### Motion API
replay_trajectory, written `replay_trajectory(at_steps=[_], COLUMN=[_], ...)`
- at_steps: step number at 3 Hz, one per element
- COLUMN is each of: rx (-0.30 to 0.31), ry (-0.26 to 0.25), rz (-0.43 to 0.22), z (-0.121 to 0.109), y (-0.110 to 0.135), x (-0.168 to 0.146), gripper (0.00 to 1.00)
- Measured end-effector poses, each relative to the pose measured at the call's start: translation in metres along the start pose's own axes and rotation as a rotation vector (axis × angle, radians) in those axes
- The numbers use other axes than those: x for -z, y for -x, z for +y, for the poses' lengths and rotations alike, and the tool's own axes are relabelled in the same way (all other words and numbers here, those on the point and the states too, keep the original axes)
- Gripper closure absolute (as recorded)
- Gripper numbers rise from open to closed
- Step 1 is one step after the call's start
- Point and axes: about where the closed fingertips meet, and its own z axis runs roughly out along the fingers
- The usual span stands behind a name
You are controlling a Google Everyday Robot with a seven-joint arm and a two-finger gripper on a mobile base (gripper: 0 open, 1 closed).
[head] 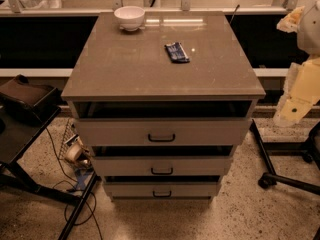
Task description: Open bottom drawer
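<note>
The bottom drawer is the lowest and shortest of three grey-beige fronts on the cabinet, with a small black bar handle. A thin dark gap shows above its front. The middle drawer and top drawer sit above it with the same handles. My cream-coloured arm hangs at the right edge of the view, and its gripper end is beside the cabinet's top right corner, well above and to the right of the bottom drawer, touching nothing.
A white bowl and a blue packet lie on the cabinet top. A black table stands at left, with cables and clutter on the floor. Black chair legs are at right.
</note>
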Motion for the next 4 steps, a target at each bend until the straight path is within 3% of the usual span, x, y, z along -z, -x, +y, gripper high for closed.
replay_trajectory(at_steps=[1,2,4], rx=[0.000,-0.007,0.045], ry=[0.000,-0.003,-0.026], rz=[0.000,0.041,0.115], z=[0.000,0.006,0.062], y=[0.000,-0.002,-0.026], x=[0.000,-0.028,-0.191], gripper=[0.00,0.00,0.00])
